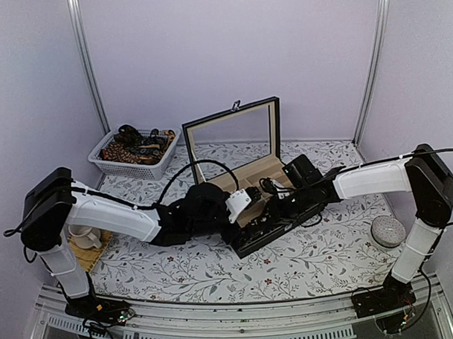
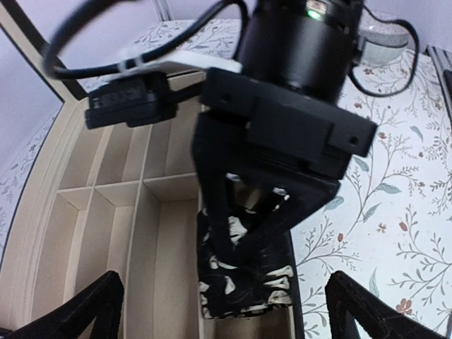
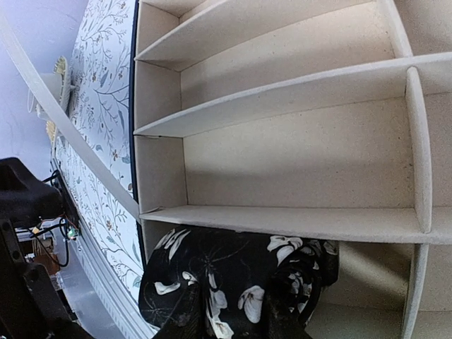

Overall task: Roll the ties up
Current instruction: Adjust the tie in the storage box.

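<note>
A rolled black tie (image 3: 233,268) with white flowers sits in an end compartment of the wooden box (image 3: 282,220). My right gripper (image 3: 236,321) is shut on it, one finger on each side of the roll. In the left wrist view the same tie (image 2: 248,286) lies at the near end of the rightmost compartment, with the right gripper (image 2: 244,247) reaching down onto it from above. My left gripper (image 2: 229,314) hangs wide open just above the box (image 2: 148,233), holding nothing. From the top camera both grippers meet over the box tray (image 1: 245,176); the tie is partly hidden there.
The box's glass lid (image 1: 233,136) stands open at the back. A white basket (image 1: 133,154) with more ties sits at the back left. A cup (image 1: 84,235) rests on a woven mat at the left, and a round grey object (image 1: 387,231) lies at the right.
</note>
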Available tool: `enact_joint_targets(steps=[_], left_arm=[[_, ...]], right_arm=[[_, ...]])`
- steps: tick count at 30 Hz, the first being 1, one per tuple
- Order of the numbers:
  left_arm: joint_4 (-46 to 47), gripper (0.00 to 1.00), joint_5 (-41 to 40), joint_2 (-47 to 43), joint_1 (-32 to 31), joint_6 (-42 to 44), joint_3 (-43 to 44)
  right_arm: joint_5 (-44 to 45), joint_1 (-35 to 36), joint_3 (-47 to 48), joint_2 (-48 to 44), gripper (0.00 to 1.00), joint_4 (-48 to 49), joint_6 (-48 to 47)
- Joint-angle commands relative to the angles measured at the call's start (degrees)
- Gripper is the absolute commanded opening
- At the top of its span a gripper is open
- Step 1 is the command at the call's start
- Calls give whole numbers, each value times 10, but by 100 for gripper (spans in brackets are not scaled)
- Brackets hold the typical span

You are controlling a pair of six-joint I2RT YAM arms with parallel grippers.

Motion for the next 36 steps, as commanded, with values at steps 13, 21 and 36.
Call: enact_joint_targets(steps=[13, 21, 36], left_arm=[[-152, 96, -3, 55, 47, -79, 64], [-222, 95, -29, 93, 42, -82, 90], [-191, 96, -43, 24, 47, -99, 88]], right_arm=[[55, 20, -28, 25, 26, -20, 16], [84, 29, -37, 35, 26, -24, 25], [148, 46, 55, -2, 44, -115, -12]])
